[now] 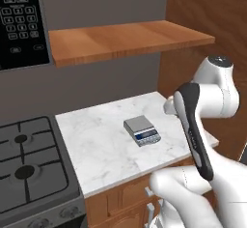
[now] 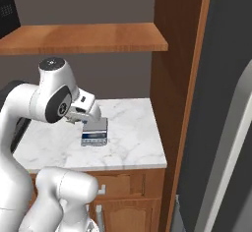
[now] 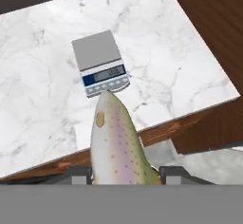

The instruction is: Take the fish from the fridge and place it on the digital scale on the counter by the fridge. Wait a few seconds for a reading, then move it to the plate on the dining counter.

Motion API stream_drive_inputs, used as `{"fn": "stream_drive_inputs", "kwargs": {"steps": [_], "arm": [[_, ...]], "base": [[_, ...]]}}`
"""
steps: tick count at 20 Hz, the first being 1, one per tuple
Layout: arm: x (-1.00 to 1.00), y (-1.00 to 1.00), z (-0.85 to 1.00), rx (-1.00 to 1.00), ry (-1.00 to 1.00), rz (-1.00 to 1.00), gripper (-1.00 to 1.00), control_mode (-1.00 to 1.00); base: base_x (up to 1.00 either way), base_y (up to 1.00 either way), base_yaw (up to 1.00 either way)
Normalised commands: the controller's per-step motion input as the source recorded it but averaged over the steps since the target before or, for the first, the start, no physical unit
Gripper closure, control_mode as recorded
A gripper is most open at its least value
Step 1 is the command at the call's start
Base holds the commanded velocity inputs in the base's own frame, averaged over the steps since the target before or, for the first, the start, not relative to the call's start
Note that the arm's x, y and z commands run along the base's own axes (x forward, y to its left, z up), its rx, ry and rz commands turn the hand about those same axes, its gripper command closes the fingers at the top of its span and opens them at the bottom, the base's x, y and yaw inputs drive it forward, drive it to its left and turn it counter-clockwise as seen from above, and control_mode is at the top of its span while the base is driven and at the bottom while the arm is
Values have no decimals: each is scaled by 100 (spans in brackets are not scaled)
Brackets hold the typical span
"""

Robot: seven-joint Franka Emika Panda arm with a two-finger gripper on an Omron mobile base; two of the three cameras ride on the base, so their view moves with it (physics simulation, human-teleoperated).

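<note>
One fish (image 3: 116, 142), speckled with a pink stripe, sits clamped between the fingers (image 3: 171, 173), nose pointing toward the digital scale (image 3: 99, 64) below. Scale rests bare on the marble tabletop (image 3: 38, 104), stove (image 1: 26, 162) to its left, fridge (image 2: 229, 103) right.

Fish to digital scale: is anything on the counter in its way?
Nothing visible. The fish is held in the gripper above the counter, and the digital scale has a bare top with open marble around it.
</note>
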Motion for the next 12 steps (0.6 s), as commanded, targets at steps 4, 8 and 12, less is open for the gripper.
{"fn": "stream_drive_inputs", "kwargs": {"steps": [4,8,12], "arm": [[45,25,-53,0,19,-4,100,-100],[83,4,-71,0,15,0,100,-100],[100,14,-68,0,8,0,100,-100]], "base": [[0,0,0],[0,0,0],[0,0,0]]}}
